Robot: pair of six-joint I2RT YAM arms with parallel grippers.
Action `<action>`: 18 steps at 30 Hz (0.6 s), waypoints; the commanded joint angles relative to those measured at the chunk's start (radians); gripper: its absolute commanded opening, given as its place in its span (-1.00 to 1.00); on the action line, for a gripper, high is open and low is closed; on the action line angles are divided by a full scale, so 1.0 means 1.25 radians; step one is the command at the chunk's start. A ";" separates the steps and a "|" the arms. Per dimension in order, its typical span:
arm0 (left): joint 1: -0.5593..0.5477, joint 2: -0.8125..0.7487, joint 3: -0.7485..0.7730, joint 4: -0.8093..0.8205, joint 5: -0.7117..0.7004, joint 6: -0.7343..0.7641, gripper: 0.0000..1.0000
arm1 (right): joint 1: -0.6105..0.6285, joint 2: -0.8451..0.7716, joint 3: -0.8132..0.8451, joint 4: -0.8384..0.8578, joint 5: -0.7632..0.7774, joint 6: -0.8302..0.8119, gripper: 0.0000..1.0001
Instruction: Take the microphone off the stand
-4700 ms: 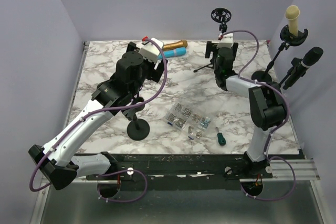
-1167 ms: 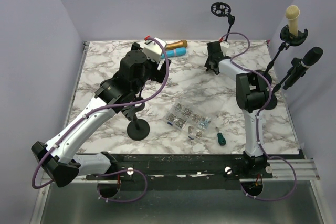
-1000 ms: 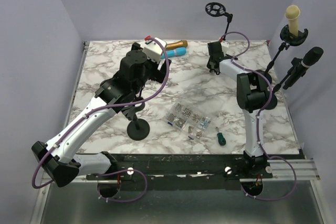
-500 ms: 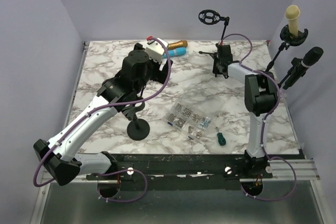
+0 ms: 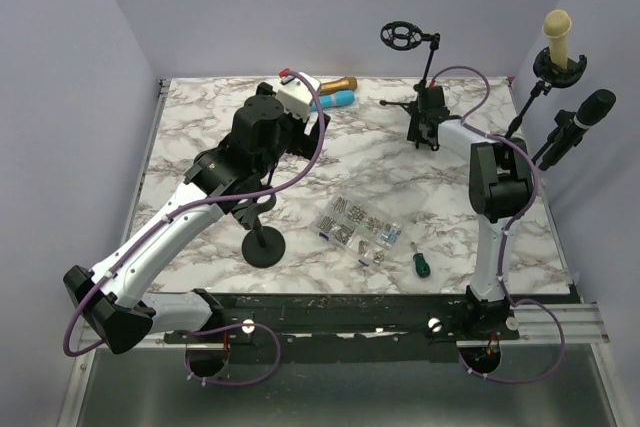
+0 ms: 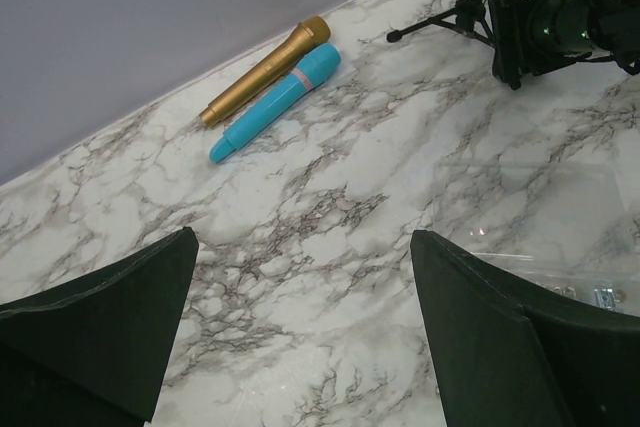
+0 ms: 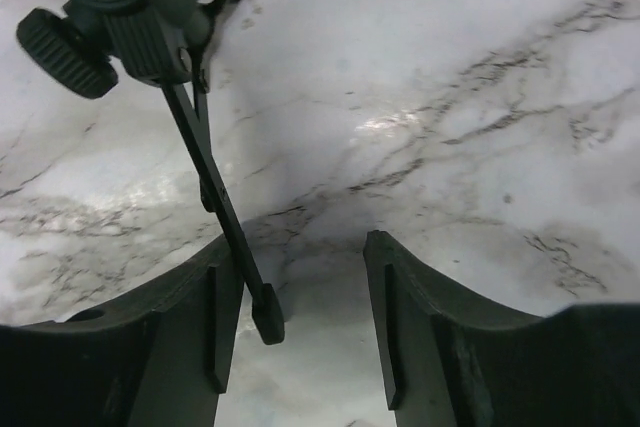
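Observation:
A cream microphone (image 5: pixel 557 35) and a black microphone (image 5: pixel 590 110) each sit in a tall stand at the table's right edge. A gold microphone (image 5: pixel 335 84) (image 6: pixel 265 72) and a blue one (image 5: pixel 333 100) (image 6: pixel 278 102) lie at the back. A small tripod stand (image 5: pixel 415 97) (image 6: pixel 460 17) with an empty clip (image 5: pixel 402 35) stands upright by my right gripper (image 5: pixel 421 130) (image 7: pixel 300 247). That gripper is open, with one tripod leg (image 7: pixel 225 212) loose between its fingers, close to the left one. My left gripper (image 5: pixel 305 122) (image 6: pixel 300 257) hangs wide open over bare marble, holding nothing.
A clear plastic box of screws (image 5: pixel 343 220), loose screws (image 5: pixel 380 235) and a green-handled screwdriver (image 5: pixel 418 262) lie at front centre. A black round-based stand (image 5: pixel 263 245) sits under the left arm. Walls close the back and both sides.
My right gripper came down to the tripod stand, closed on it and has opened off its leg. The left arm has barely moved.

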 commanded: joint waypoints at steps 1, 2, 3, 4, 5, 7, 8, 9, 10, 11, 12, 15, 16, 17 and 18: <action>-0.003 -0.011 0.027 -0.012 0.031 -0.017 0.81 | -0.013 0.031 0.026 -0.121 0.228 0.044 0.16; -0.003 -0.012 0.027 -0.012 0.030 -0.015 0.81 | -0.015 0.034 0.033 -0.127 0.259 0.046 0.17; -0.003 -0.013 0.027 -0.012 0.027 -0.014 0.81 | -0.016 0.036 0.037 -0.129 0.295 0.048 0.19; -0.003 -0.014 0.027 -0.012 0.022 -0.011 0.81 | -0.017 0.039 0.043 -0.130 0.322 0.046 0.21; -0.003 -0.016 0.026 -0.011 0.020 -0.009 0.81 | -0.019 0.041 0.050 -0.132 0.349 0.042 0.23; -0.003 -0.019 0.026 -0.011 0.015 -0.005 0.81 | -0.022 0.039 0.065 -0.136 0.367 0.037 0.26; -0.003 -0.021 0.025 -0.010 0.015 -0.003 0.82 | -0.023 0.033 0.068 -0.132 0.349 0.028 0.27; -0.003 -0.022 0.025 -0.008 0.016 -0.004 0.81 | -0.022 0.019 0.063 -0.119 0.303 0.019 0.27; -0.003 -0.023 0.025 -0.009 0.015 -0.003 0.81 | -0.022 0.003 0.047 -0.106 0.261 0.017 0.27; -0.003 -0.023 0.026 -0.009 0.016 -0.005 0.82 | -0.021 -0.021 0.027 -0.089 0.223 0.024 0.29; -0.003 -0.024 0.026 -0.008 0.019 -0.007 0.82 | -0.021 -0.041 0.009 -0.079 0.199 0.043 0.32; -0.003 -0.022 0.026 -0.010 0.026 -0.010 0.81 | -0.021 -0.120 -0.053 -0.053 0.113 0.108 0.41; -0.003 -0.021 0.027 -0.011 0.026 -0.010 0.81 | -0.021 -0.145 -0.074 -0.034 0.067 0.133 0.44; -0.003 -0.020 0.027 -0.012 0.026 -0.010 0.82 | -0.021 -0.166 -0.097 -0.020 0.031 0.154 0.45; -0.003 -0.019 0.027 -0.012 0.025 -0.010 0.81 | -0.021 -0.186 -0.115 -0.009 -0.003 0.187 0.49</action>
